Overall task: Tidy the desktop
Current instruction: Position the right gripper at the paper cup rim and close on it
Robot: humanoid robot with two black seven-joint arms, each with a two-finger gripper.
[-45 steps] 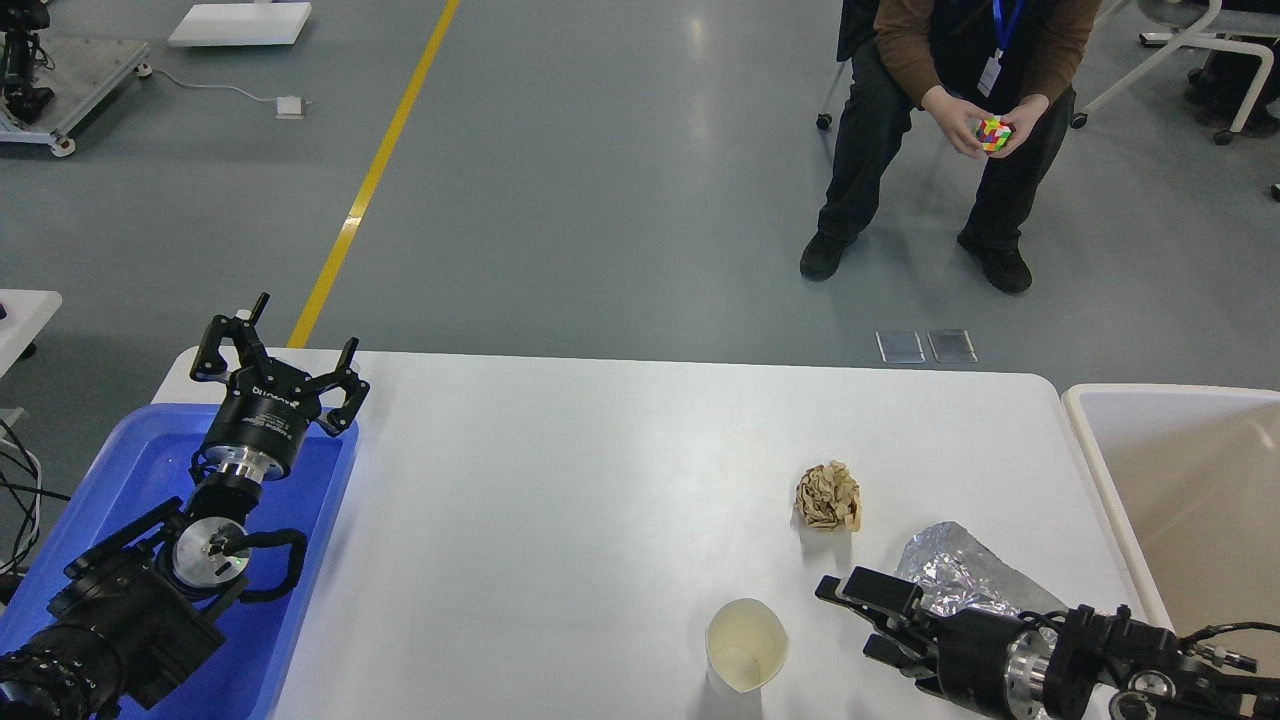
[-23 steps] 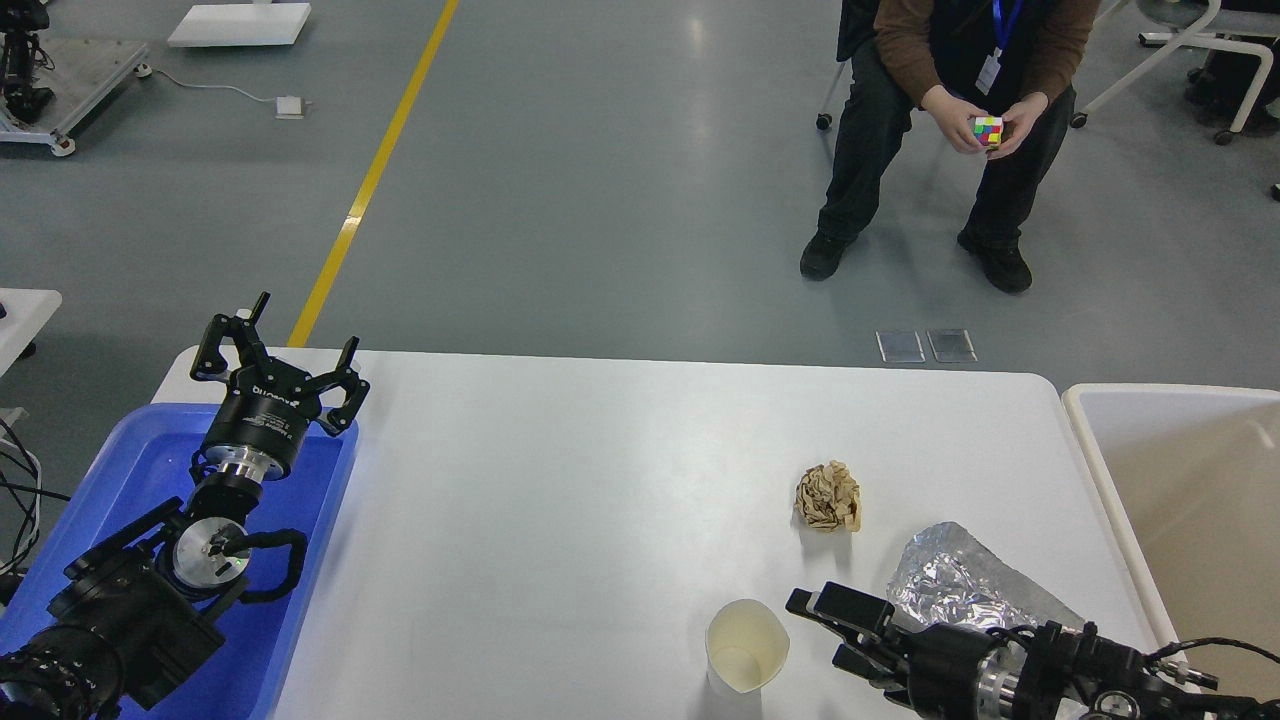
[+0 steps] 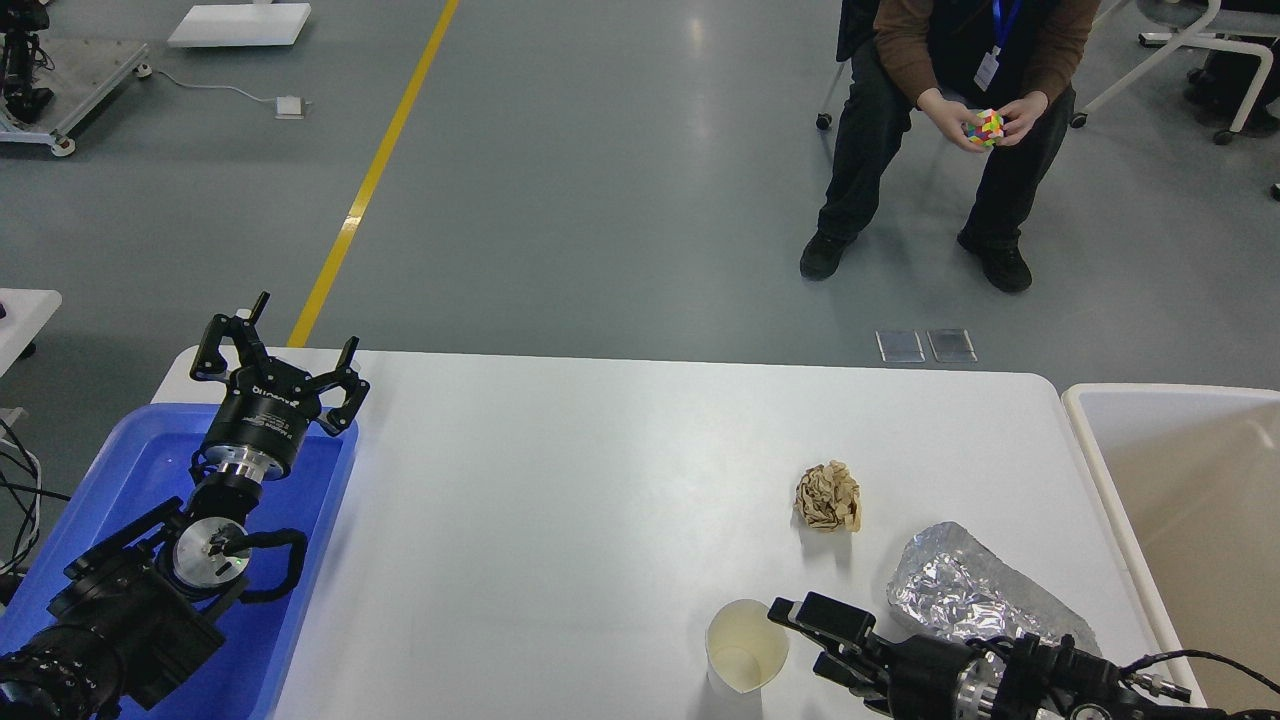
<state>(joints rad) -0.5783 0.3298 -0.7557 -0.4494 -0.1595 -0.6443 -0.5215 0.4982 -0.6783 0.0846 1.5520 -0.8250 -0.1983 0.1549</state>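
Note:
The white desktop (image 3: 560, 480) carries a crumpled brown paper ball (image 3: 828, 497), a crumpled silver foil bag (image 3: 975, 595) and an upright paper cup (image 3: 745, 648) near the front edge. My right gripper (image 3: 812, 640) is open and empty, low over the desktop, just right of the cup, with the foil bag behind it on the right. My left gripper (image 3: 280, 355) is open and empty, held up over the far right corner of the blue tray (image 3: 130, 470).
A beige tub (image 3: 1190, 470) stands off the desktop's right edge. The blue tray sits at the desktop's left end under my left arm. A seated person (image 3: 960, 60) turns a coloured cube beyond the table.
My right gripper has moved left, away from the foil bag, and now sits beside the paper cup. The left arm has not moved.

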